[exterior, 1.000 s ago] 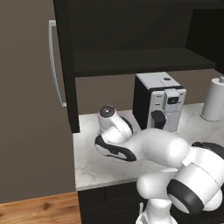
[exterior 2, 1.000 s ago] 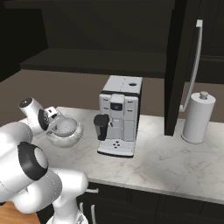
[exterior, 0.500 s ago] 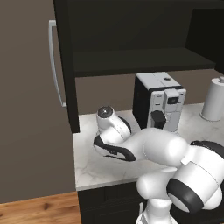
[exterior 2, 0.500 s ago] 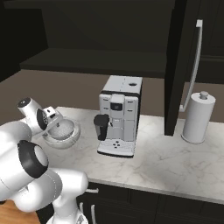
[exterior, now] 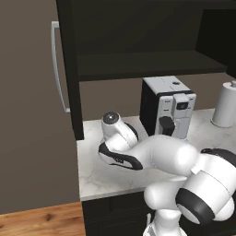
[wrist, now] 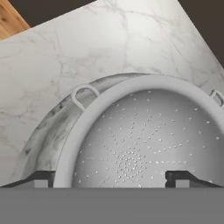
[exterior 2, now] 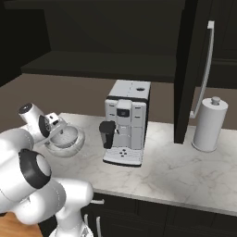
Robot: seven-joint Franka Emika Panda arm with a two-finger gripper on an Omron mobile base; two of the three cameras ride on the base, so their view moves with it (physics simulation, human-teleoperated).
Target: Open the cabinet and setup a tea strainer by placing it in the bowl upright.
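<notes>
The tea strainer (wrist: 140, 144) sits upright inside the bowl (wrist: 46, 131), its perforated bottom facing up at the camera and a small loop handle at its 10 o'clock rim. The bowl rests on the marble counter (exterior 2: 185, 171), at 9 o'clock from the coffee machine (exterior 2: 126, 121). The gripper (wrist: 112, 177) hovers just above, fingers spread wide, holding nothing. The cabinet (exterior: 138, 41) stands open.
</notes>
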